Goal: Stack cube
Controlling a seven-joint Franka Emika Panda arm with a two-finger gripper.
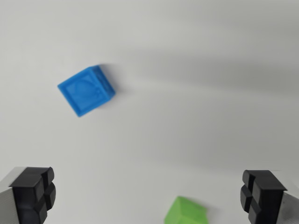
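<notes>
A blue cube (87, 90) lies on the white table, in the upper left of the wrist view, turned at an angle. A green cube (186, 212) shows at the bottom edge, partly cut off, nearer the wrist view's right. My gripper (148, 196) is open: its two black fingertips (33, 193) stand far apart at the lower corners, with only the green cube and the table between them. The green cube sits between the fingers' line, closer to the right one. The blue cube is well ahead of the left finger.
The white table surface (201, 116) fills the view, with soft grey shadows across the upper right.
</notes>
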